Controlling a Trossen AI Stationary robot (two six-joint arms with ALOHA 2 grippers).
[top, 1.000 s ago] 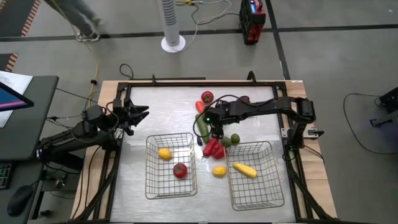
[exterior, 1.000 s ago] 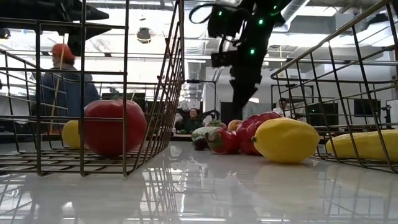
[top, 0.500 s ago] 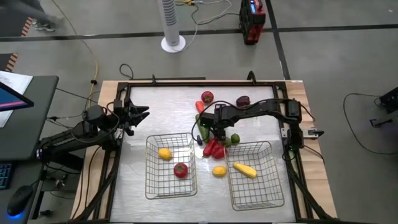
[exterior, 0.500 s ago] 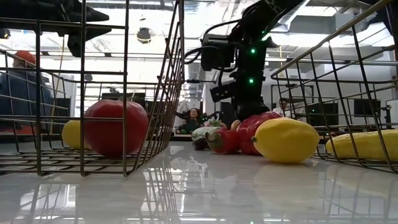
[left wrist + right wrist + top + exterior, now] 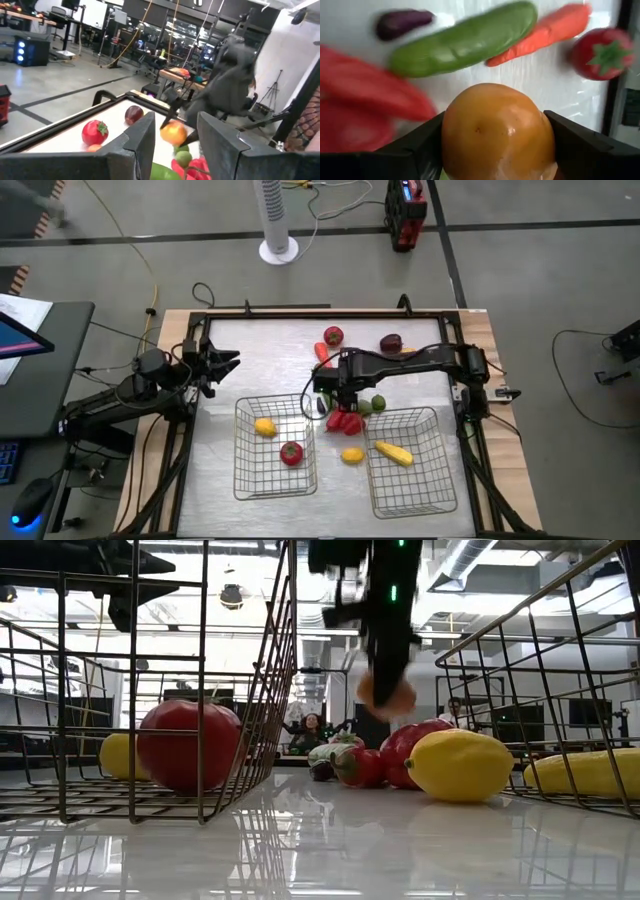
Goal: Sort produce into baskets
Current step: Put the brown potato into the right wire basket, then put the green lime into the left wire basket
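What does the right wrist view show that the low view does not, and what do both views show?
Only the right wrist view: a carrot on the table.
Only the low view: both wire baskets, a yellow lemon between them.
Both: the right gripper holding an orange fruit, lifted off the table.

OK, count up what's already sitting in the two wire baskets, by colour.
Yellow: 2, a lemon and a long piece
Red: 1, a tomato
Total: 3
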